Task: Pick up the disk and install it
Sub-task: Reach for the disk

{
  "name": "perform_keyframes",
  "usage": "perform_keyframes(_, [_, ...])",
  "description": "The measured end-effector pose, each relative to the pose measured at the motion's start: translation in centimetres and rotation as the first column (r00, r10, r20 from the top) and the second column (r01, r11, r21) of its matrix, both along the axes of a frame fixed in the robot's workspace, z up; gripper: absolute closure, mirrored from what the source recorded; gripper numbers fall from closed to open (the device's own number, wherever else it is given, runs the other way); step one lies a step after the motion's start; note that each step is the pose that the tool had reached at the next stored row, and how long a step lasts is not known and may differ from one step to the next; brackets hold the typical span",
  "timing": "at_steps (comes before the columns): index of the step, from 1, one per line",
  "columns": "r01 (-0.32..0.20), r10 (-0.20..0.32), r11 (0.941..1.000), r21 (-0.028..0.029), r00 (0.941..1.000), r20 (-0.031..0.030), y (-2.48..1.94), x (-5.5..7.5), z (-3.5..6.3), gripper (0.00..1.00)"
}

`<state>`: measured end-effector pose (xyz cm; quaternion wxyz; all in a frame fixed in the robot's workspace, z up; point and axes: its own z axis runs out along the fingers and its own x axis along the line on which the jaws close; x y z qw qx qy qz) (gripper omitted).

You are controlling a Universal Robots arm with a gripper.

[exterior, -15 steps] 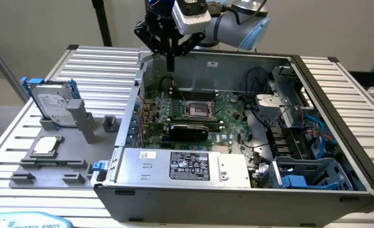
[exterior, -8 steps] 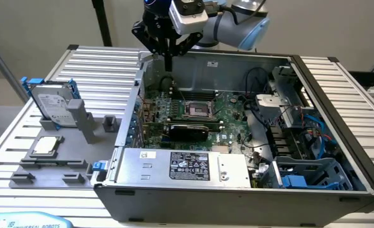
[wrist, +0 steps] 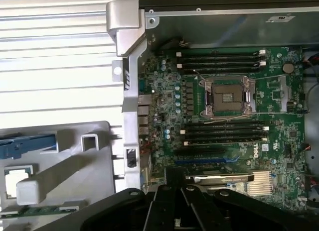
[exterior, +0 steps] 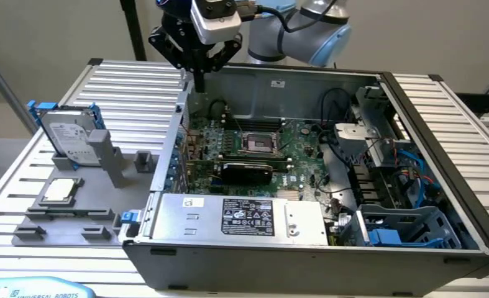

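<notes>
Tool [exterior: 199, 74] hovering over rear corner of open case [exterior: 310, 264], fingers clenched, grasping nothing. Disk [exterior: 68, 138] standing on edge in grey rack [exterior: 78, 214] on tabletop [exterior: 128, 81], at exterior view's left, well apart from tool (upright pose likely leaving top edge free for gripping). Case lying lid-off, likely exposing blue bay [exterior: 402, 226] to reach from above.

Open computer case [exterior: 310, 261] on slatted table [exterior: 128, 87]; motherboard [exterior: 298, 136] inside; chip [exterior: 62, 189] on grey fixture [exterior: 62, 218].
</notes>
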<state>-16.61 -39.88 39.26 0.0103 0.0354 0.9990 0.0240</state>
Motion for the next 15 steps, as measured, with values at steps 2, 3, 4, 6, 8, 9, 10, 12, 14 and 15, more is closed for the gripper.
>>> perform_keyframes(2, [0.000,0.000,1.0000,0.0001,1.0000,0.0001,0.00,-0.9,-0.01,0.89])
perform_keyframes(3, [0.000,0.000,1.0000,0.0001,1.0000,0.0002,0.00,-1.3,-0.01,0.89])
perform_keyframes(4, [0.000,0.000,1.0000,0.0001,1.0000,0.0001,0.00,-1.8,-0.02,0.89])
perform_keyframes(6, [0.000,0.000,1.0000,0.0001,1.0000,0.0001,0.00,-2.7,-0.03,0.89])
perform_keyframes(8, [0.000,0.000,1.0000,0.0001,1.0000,0.0001,0.00,-3.6,-0.05,0.89])
perform_keyframes(9, [0.000,0.000,1.0000,0.0001,1.0000,0.0001,0.00,-4.1,-0.06,0.89])
perform_keyframes(10, [0.000,0.000,1.0000,0.0001,1.0000,0.0001,0.00,-4.5,-0.06,0.89])
perform_keyframes(12, [0.000,0.000,1.0000,0.0001,1.0000,0.0001,0.00,-5.4,-0.09,0.89])
perform_keyframes(14, [0.000,0.000,1.0000,0.0000,1.0000,0.0001,0.00,-6.4,-0.12,0.89])
perform_keyframes(15, [0.000,0.000,1.0000,0.0001,1.0000,0.0002,0.00,-6.8,-0.15,0.89])
